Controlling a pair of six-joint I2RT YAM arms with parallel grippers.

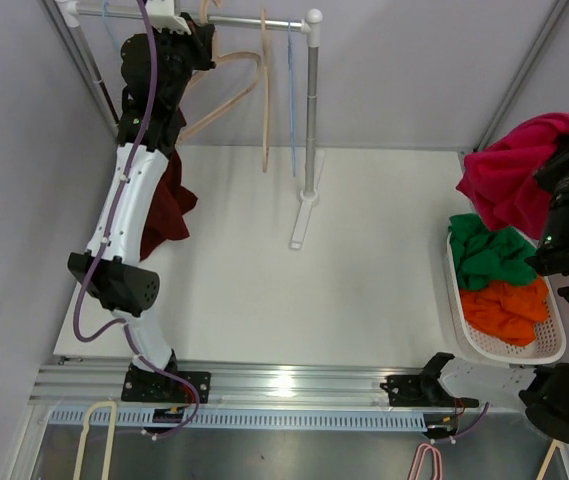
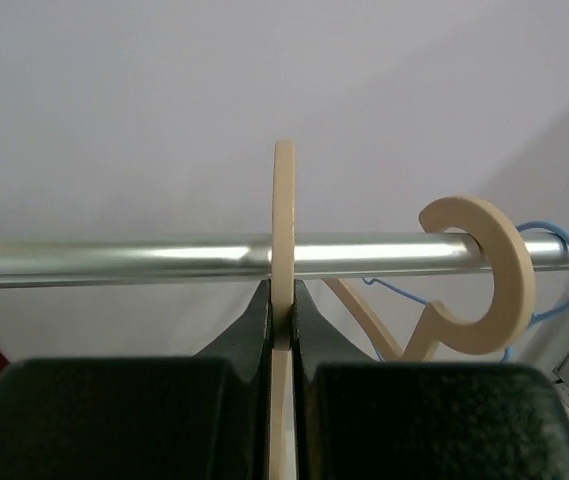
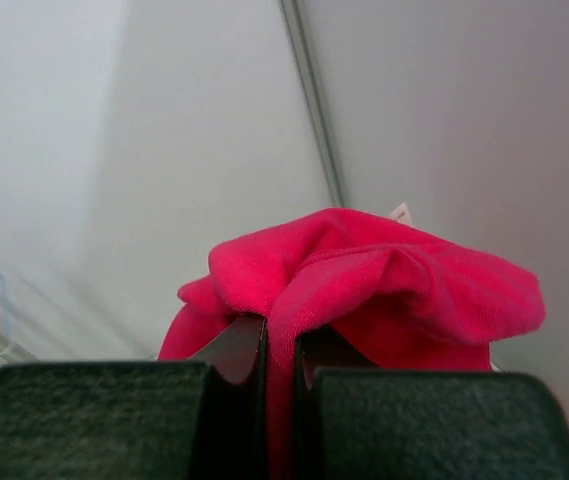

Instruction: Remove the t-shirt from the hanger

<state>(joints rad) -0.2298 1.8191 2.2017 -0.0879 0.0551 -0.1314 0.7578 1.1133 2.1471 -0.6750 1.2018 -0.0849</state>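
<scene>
The left gripper [image 2: 282, 300] is raised to the rod [image 2: 114, 258] at the far left of the bench [image 1: 364, 290]. It is closed narrow on a beige hanger [image 2: 283, 200], with the flat neck pinched between both fingers. The hook of that hanger loops over the rod, seen edge-on from the left wrist. The hanger is bare; no cloth shows on it.

Further along the rod hang a second beige hanger [image 2: 494, 290] and, beside it, a blue wire hanger [image 2: 562, 245], both near the upright post [image 1: 311, 110] of the rack.

The t-shirt [image 3: 384, 280] – bright pink – is well away from the rack, at the far right. The right gripper [image 3: 280, 335] is closed tight on it, a fold of the cloth caught between the fingers and the rest bunched above and around them. From the top view the shirt hangs in a bundle in the air, just beyond the far end of the basket [image 1: 554, 345].

The basket sits at the bench's right edge and holds a green garment [image 1: 489, 255] at its far end and an orange one [image 1: 509, 305] nearer the arms.

A dark red cloth [image 1: 169, 205] hangs from the rack at the left, partly hidden under the left arm.
</scene>
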